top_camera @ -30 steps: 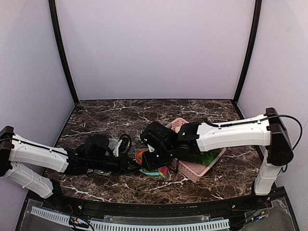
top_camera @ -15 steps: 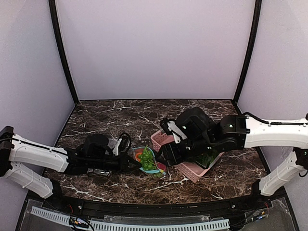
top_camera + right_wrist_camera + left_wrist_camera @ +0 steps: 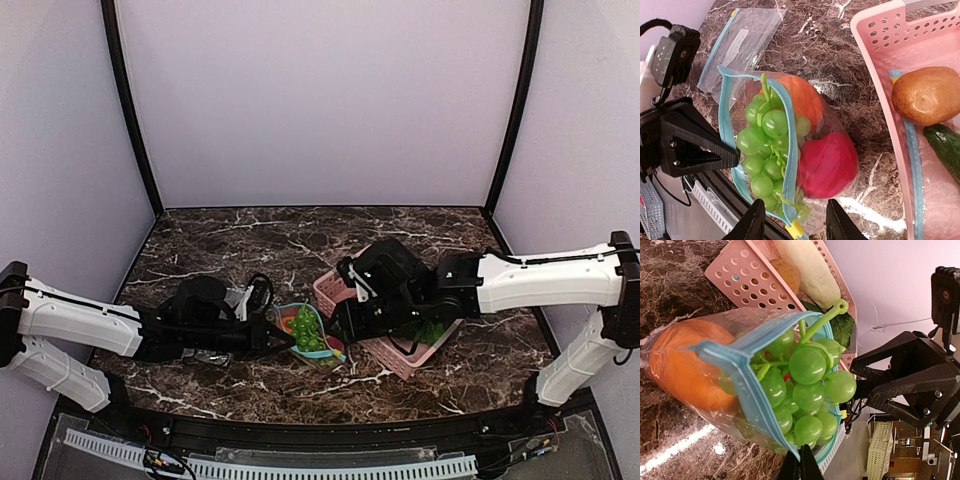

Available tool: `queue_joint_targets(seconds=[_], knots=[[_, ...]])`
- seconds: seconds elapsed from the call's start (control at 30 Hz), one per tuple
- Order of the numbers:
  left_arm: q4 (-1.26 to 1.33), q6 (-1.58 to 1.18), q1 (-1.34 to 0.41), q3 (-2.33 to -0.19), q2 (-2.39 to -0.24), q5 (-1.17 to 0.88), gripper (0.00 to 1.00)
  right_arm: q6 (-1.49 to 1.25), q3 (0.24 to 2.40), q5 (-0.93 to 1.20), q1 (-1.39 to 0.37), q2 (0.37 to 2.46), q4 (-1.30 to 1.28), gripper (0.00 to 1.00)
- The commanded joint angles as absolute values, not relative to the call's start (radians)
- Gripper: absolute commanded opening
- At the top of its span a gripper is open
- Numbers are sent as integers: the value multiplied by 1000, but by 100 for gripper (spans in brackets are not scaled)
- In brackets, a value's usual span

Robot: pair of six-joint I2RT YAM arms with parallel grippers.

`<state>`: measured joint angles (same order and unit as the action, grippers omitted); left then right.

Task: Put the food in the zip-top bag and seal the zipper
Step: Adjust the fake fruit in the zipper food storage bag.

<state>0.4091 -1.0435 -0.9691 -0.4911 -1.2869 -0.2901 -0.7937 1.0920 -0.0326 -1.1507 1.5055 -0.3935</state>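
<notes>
pink basket (image 3: 875,25): landmark | right gripper (image 3: 796,215): beside basket, above zip-top bag (image 3: 747,90), fingers apart, seemingly empty | left gripper (image 3: 800,465): clamped on bag's zipper (image 3: 725,125) | bag: just beside basket, mouth open | food: grape bunch (image 3: 807,385), orange fruit (image 3: 800,100), red fruit (image 3: 827,162), bagged

Looks like a robotics lab test cell rather than a kitchen. Boxed in by plain lilac panels (image 3: 320,100) set between black corner posts (image 3: 129,110). Floored with a marble-patterned counter (image 3: 220,240), with two white arms (image 3: 545,280) bolted at its near edge beside a slotted cable duct (image 3: 270,466). Stocked with toy grapes (image 3: 810,385), not real food.
</notes>
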Motion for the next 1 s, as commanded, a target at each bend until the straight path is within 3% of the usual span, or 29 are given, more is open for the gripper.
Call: queue_joint_targets(seconds=[0.0,0.27,0.53,0.83,0.97], knots=[[403,-1039,-970,-514,-1267,-281,1,-815,1109,-4,-1138,1553,-326,39],[400,-1037,-971,-518,-1271,-284,1,-816,1131,65,-1137,1582,-322,28],[392,-1034,-971,-518,-1265,-278,1,-833,1111,80,-1150,1564,-345,24],[385,-1032,-971,-517,-1263,-277,1,-829,1120,57,-1168,1565,-347,2],[382,-1029,-970,-520,-1263,-283,1,-792,1153,47,-1181,1570,-343,0]])
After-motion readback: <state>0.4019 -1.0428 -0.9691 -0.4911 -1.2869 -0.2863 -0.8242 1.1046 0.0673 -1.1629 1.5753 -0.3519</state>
